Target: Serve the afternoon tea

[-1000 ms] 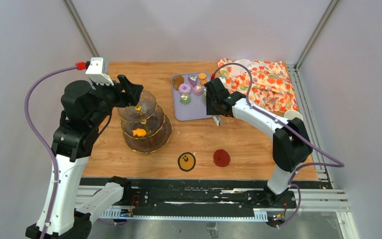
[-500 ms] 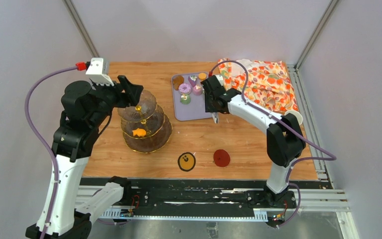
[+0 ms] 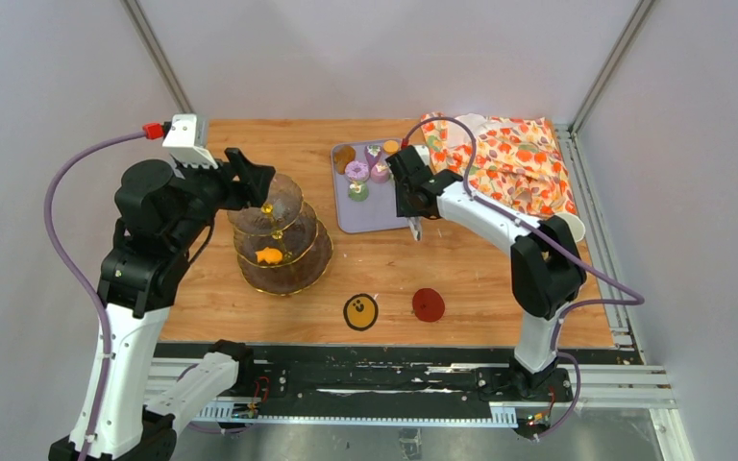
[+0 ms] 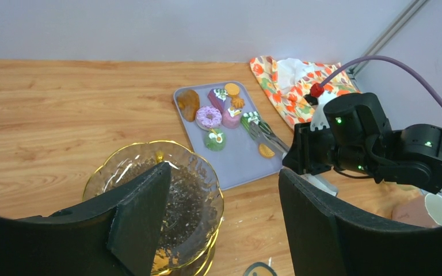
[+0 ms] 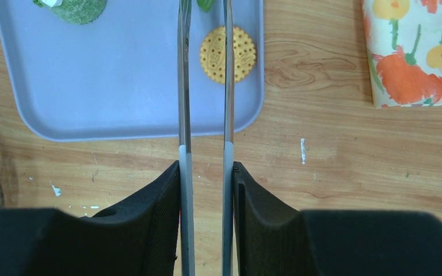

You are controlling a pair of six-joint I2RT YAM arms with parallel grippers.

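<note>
The three-tier glass stand (image 3: 279, 235) stands at the left with one orange biscuit (image 3: 269, 255) on its middle tier. My left gripper (image 3: 255, 178) hovers open just above its top plate (image 4: 190, 195), holding nothing. Toy pastries, among them a purple donut (image 3: 357, 171), lie on the lilac tray (image 3: 375, 216). My right gripper (image 5: 205, 167) is shut on the metal tongs (image 5: 183, 86) at the tray's near right edge. The tong arms reach over the tray, one crossing a round biscuit (image 5: 228, 54). Their tips run out of view past the top edge. A pink mug (image 3: 567, 226) stands by the right arm.
A flowered cloth (image 3: 519, 158) lies at the back right, close to the tray. A yellow coaster (image 3: 360, 311) and a red coaster (image 3: 429, 304) sit near the front edge. A green pastry (image 5: 75, 7) lies at the tray's far left in the right wrist view.
My right gripper has shifted a little left and farther over the tray and has squeezed the tongs narrower. The left arm has hardly moved.
</note>
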